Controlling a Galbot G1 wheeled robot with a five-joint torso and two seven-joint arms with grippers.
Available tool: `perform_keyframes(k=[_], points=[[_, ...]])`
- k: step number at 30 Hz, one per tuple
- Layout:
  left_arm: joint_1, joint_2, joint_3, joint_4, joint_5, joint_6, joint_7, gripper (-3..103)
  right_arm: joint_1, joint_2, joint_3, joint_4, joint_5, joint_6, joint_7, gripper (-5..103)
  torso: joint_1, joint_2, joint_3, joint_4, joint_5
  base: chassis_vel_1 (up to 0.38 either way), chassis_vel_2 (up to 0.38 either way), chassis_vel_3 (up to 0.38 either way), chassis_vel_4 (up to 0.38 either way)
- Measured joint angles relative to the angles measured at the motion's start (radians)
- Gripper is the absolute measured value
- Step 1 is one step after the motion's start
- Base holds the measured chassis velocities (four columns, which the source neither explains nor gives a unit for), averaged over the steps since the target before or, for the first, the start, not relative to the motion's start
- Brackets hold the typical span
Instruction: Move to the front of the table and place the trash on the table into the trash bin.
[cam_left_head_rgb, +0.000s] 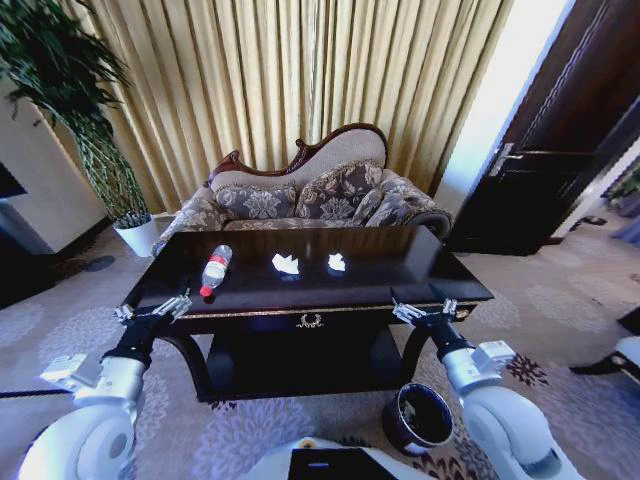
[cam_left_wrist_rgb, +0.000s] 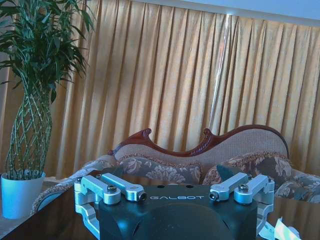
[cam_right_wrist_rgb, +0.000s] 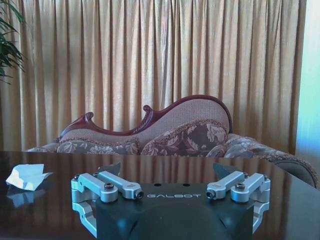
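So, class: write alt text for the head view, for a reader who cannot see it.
A dark table holds a bottle and two paper wads. The open left gripper and right gripper hover at its front edge; a trash bin stands below.

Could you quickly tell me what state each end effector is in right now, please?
Left end effector: open, holding nothing, at the table's front left corner.
Right end effector: open, holding nothing, at its front right.

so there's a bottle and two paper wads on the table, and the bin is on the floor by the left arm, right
Not quite: the bin stands on the floor by the right arm, as the head view shows. The bottle and two paper wads do lie on the table.
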Motion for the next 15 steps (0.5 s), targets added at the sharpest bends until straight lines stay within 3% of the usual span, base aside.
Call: perform_keyframes(k=[8,11,13,15], points=[[0.002,-0.004,0.001,0.0,-0.001,-0.016,0.0,100,0.0,-0.017,-0.006,0.007,0.039,0.01,-0.013,100,0.0,0.0,0.0,0.0,0.0,-0.059,0.064,0.067,-0.059],[0.004,0.0,0.001,0.0,-0.006,-0.023,-0.007,100,0.012,-0.062,-0.008,0.027,0.18,-0.007,0.0,100,0.0,0.0,0.0,-0.0002,0.0001,-0.01,0.012,0.017,-0.011],[0.005,0.001,0.001,0.0,-0.006,-0.025,-0.007,100,0.018,-0.075,-0.007,0.027,0.205,-0.012,0.004,100,0.0,0.0,0.0,-0.0003,0.0001,0.0,0.0,0.0,0.0],[0.005,0.004,-0.001,0.0,-0.006,-0.032,-0.007,100,0.048,-0.146,-0.005,0.021,0.288,-0.029,0.015,100,0.0,0.0,0.0,0.0,0.0,0.0,0.0,0.0,0.0]])
